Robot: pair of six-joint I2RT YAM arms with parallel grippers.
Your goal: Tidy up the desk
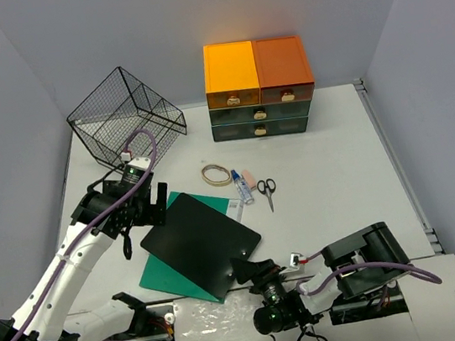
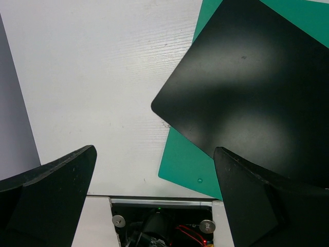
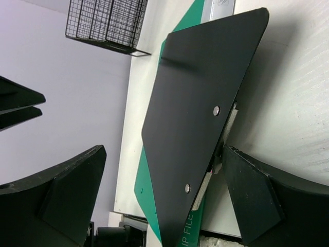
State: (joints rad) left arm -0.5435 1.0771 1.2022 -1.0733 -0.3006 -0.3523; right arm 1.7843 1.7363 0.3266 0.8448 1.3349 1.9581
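Observation:
On the white desk [image 1: 339, 180] a black clipboard [image 1: 201, 244] lies tilted over a green file folder [image 1: 162, 275]. My left gripper [image 1: 158, 204] hovers open over the clipboard's far left corner, with bare desk [image 2: 92, 77] and the folder's corner [image 2: 187, 164] between its fingers. My right gripper [image 1: 254, 268] stands open at the clipboard's near right edge. In the right wrist view the board [image 3: 195, 92] rises between the wide jaws of that gripper [image 3: 163, 152], its metal clip side close to the right finger [image 3: 252, 195]. Neither gripper holds anything.
A black wire basket [image 1: 123, 117] lies tipped at the back left. An orange and green drawer unit [image 1: 257, 90] stands against the back wall. A roll of tape [image 1: 215, 174], a small glue bottle [image 1: 242, 187], an eraser [image 1: 249, 176] and scissors [image 1: 267, 189] lie mid-desk.

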